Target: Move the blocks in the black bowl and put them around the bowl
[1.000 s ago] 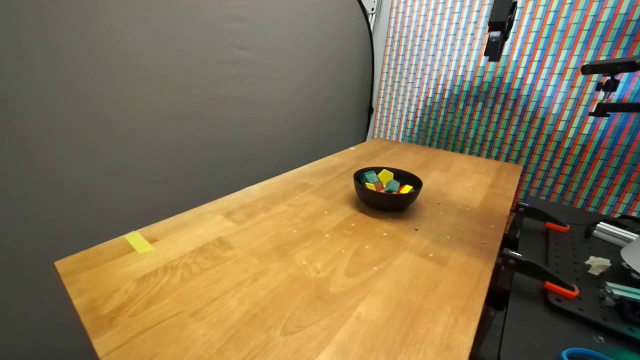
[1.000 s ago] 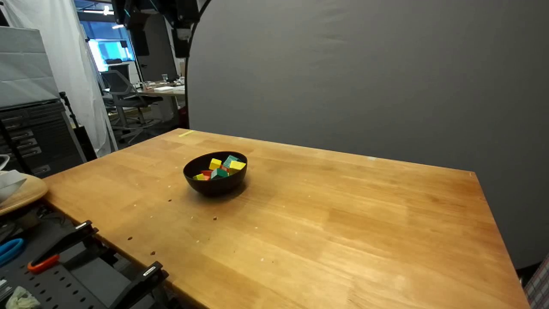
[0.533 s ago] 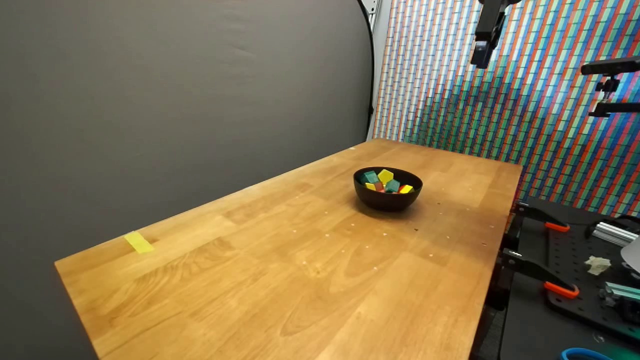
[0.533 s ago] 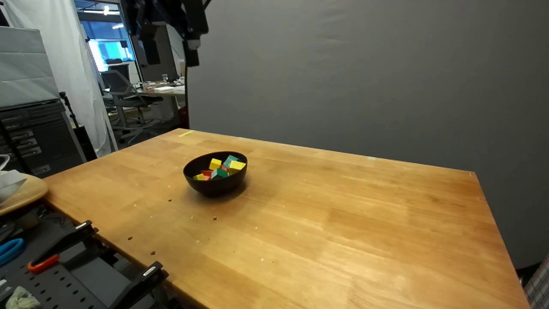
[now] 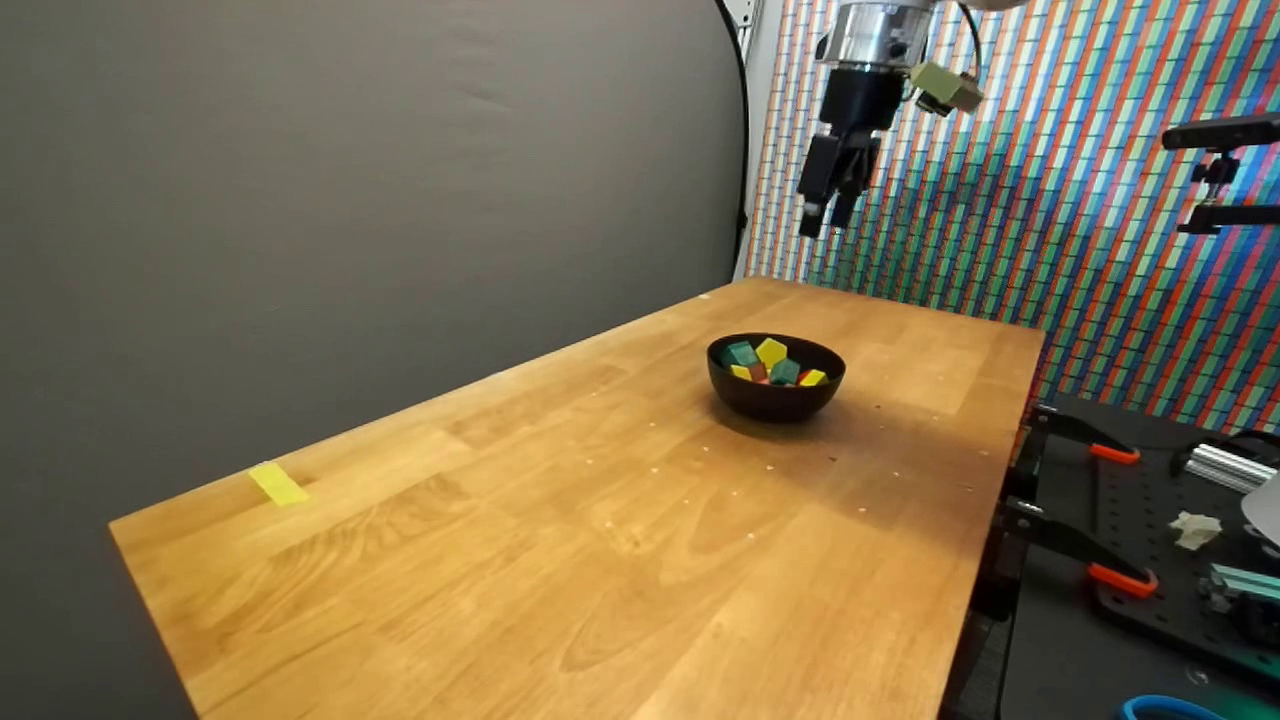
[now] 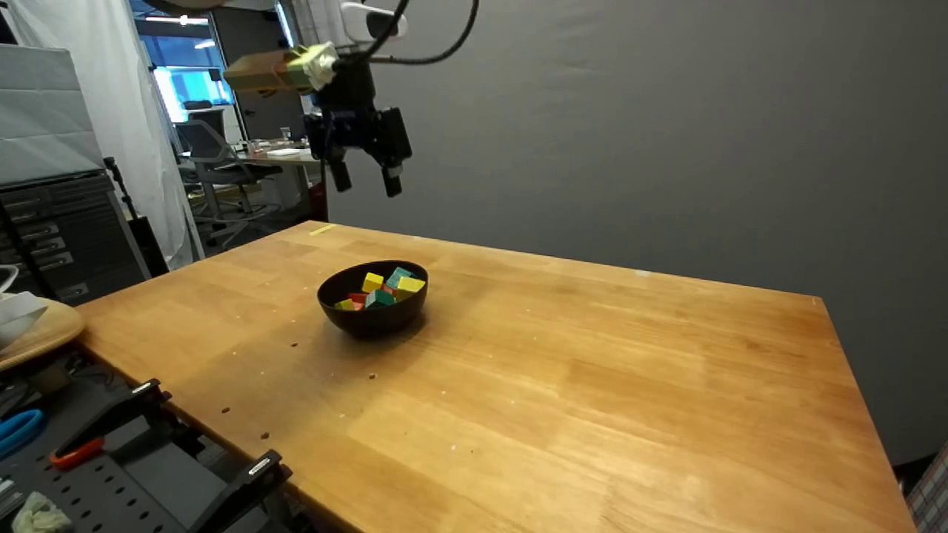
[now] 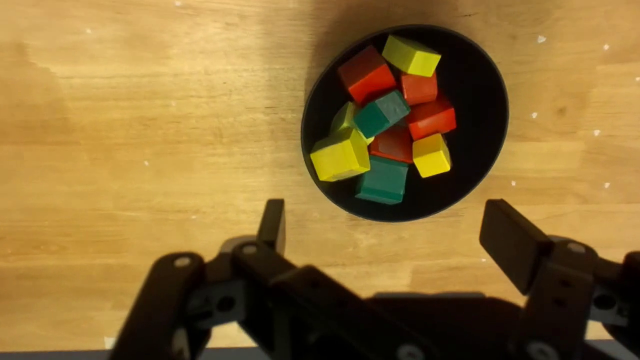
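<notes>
In an exterior view, the black bowl [image 5: 776, 404] stands upright toward the far end of the surface [image 5: 480, 580]. All the blocks [image 6: 380, 298] that show, red, yellow and green, are inside it in a messy heap. The bowl holds them close, so they lean on each other and some tilt. A green block [image 7: 382, 112] lies near the top, so it may be easy to grab. The jaws are wide apart with nothing between them, I think so they can fit around one block. They hang well above the bowl and touch nothing.

Compared with half a second ago, the jaws are lower and closer to the bowl, and more of the robot arm [image 5: 872, 40] shows in both exterior views. The bowl and blocks sit in the same places.
</notes>
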You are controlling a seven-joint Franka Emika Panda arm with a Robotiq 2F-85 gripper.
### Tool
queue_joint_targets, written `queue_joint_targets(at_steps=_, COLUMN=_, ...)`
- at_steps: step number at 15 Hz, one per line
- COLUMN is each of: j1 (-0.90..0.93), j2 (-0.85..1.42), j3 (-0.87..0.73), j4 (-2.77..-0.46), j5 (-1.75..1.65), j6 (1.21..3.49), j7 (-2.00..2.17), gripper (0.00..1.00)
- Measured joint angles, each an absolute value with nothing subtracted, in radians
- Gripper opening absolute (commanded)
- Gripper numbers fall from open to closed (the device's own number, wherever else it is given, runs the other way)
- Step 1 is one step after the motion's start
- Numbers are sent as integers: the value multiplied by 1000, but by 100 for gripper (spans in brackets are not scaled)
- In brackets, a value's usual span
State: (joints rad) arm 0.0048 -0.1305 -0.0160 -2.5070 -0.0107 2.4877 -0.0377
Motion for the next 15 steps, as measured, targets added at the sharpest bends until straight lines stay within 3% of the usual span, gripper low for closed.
queue_joint_targets(at_steps=4, j1=8, j2=28, j3=4, j4=-2423, j5=-5, j6=2468, j7=16, gripper=100)
queue_joint_targets(at_steps=15, j1=8, j2=128, j3=27, j4=-2433, j5=130, j6=2535, j7=-4, gripper=100)
